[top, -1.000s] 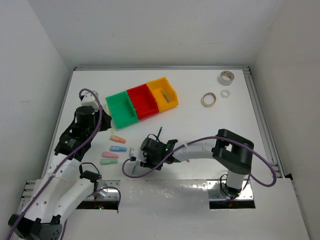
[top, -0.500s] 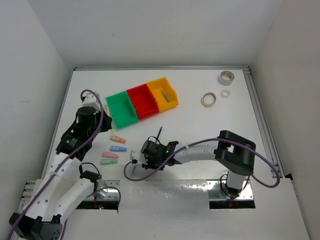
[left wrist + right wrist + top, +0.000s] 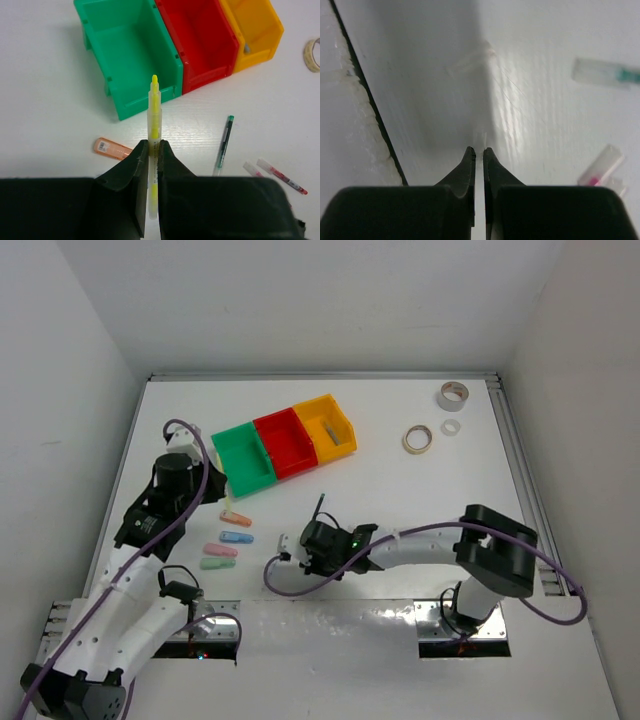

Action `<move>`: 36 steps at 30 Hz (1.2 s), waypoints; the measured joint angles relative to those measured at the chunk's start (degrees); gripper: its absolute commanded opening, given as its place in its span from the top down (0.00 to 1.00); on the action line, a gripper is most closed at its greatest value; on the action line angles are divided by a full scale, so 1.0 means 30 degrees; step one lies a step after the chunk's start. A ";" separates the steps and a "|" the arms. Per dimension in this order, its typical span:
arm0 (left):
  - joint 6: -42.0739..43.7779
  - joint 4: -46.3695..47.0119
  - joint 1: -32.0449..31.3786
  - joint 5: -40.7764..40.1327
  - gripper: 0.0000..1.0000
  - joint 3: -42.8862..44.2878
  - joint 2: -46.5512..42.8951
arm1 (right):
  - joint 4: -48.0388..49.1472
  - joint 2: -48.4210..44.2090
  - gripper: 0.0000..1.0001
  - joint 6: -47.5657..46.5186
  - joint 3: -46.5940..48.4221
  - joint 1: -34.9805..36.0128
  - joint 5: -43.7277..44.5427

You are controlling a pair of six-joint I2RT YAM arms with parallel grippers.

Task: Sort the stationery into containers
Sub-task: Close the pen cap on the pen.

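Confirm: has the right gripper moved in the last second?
Yes. The right gripper shifted right, farther from the blue pastel piece, which stayed put.

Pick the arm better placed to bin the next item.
Left. The left gripper is shut on the yellow highlighter, pointing at the green bin. The right gripper sits farther from it, with no clear grasp.

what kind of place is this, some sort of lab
Likely a robot lab test cell: a white table boxed in by white panels, two arms bolted at its near edge, and staged props: three joined bins, tape rolls.
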 measured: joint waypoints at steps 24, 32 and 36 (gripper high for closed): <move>0.6113 0.7402 -0.3483 1.1293 1.00 0.2455 0.6827 | 1.2626 -0.5894 1.00 1.6101 0.1996 -1.5577 -1.1067; 0.8459 0.8408 -0.3177 1.3697 1.00 0.2470 0.7810 | 1.3916 -0.5858 1.00 1.6043 0.2208 -1.4637 -1.1307; 1.0477 0.8422 -0.2936 1.4112 1.00 0.2470 0.7868 | 0.7257 -0.5901 1.00 1.0972 0.4597 -1.4447 -1.1169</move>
